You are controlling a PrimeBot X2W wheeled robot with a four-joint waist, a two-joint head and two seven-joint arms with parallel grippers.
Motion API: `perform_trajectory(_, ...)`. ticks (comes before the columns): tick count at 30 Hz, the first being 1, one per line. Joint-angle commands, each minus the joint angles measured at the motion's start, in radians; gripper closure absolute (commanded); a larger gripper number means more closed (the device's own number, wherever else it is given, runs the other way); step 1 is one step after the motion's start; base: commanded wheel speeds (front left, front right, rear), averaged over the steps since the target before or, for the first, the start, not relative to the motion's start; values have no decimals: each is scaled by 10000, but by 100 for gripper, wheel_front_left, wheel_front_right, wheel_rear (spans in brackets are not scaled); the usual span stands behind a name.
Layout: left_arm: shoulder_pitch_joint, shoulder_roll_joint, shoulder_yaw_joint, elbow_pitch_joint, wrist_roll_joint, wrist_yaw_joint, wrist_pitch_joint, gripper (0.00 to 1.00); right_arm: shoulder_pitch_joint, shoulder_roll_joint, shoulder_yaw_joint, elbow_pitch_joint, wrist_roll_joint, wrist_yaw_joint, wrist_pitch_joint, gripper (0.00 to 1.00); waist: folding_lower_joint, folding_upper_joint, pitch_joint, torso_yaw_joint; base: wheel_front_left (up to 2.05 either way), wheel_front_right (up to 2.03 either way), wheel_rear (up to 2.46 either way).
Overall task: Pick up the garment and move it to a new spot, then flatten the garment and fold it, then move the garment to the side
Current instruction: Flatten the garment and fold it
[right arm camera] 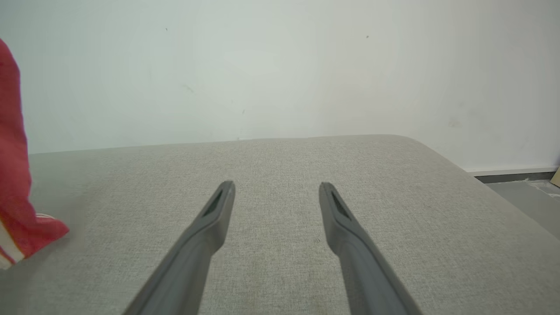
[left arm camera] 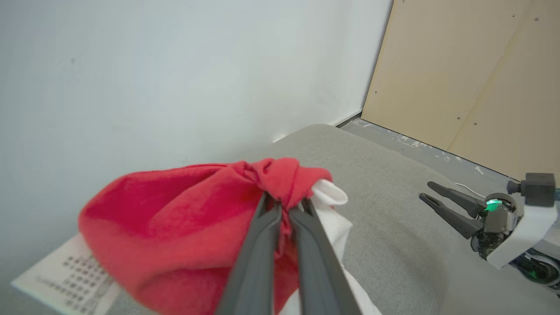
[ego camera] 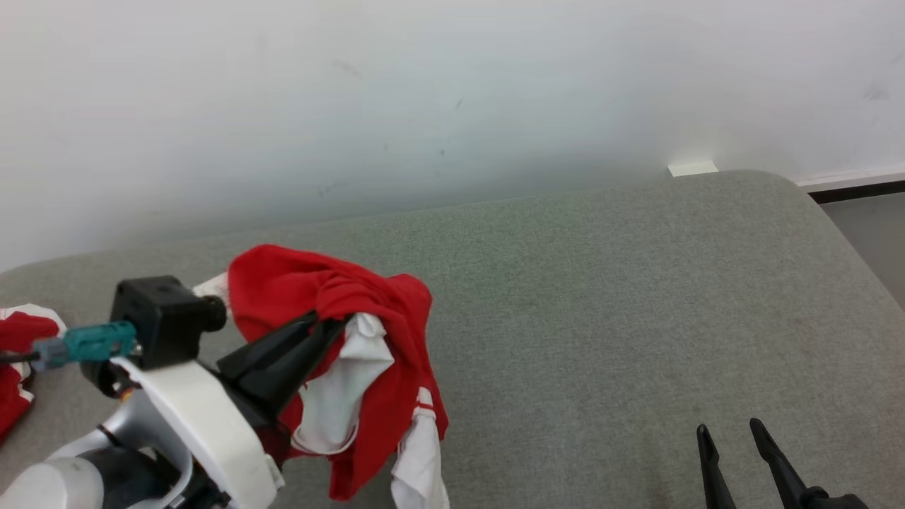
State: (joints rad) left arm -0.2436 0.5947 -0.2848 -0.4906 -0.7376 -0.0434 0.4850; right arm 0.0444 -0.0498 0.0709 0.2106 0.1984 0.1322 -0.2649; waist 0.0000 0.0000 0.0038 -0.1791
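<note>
Two long dark fingers of the left gripper (left arm camera: 284,205) are pressed together on a gathered fold of the red and white garment (ego camera: 283,283), pinching it. The garment hangs from them in a bunch over the left part of the grey padded worktop (ego camera: 601,297), near the pale wall (ego camera: 424,92); I cannot tell whether its lower end touches the surface. The right gripper (ego camera: 728,425) sits well apart at the lower right, its fingers spread with nothing between them. Another piece of red and white cloth (ego camera: 18,339) lies at the worktop's left edge. A printed sheet (left arm camera: 65,271) shows beside the garment in the left wrist view.
</note>
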Motion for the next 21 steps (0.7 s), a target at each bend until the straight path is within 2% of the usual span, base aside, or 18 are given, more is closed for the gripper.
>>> perform_trajectory(1,-245,-48,-39,-123,-204,-28,181,100,-64,-15,34,29,120,-29,9,0,0,0,-41,-41,0,0,0)
perform_trajectory(7,-1123,-300,-365,-502,-1403,133,1448,100,-80,-15,70,69,129,-29,9,0,0,0,-201,-283,0,0,0)
perform_trajectory(11,-1619,-295,-655,-419,-1686,191,2137,100,-47,-15,85,97,166,-29,9,0,0,0,-234,-477,0,0,0)
perform_trajectory(17,-2038,-953,-1214,601,-1930,324,2418,100,-220,-15,239,112,253,-29,9,0,0,0,-110,-812,0,0,0)
perform_trajectory(21,-2301,-1508,-1648,1882,-1578,371,2202,100,-373,-12,408,52,320,-29,10,0,0,0,200,-1085,0,0,0)
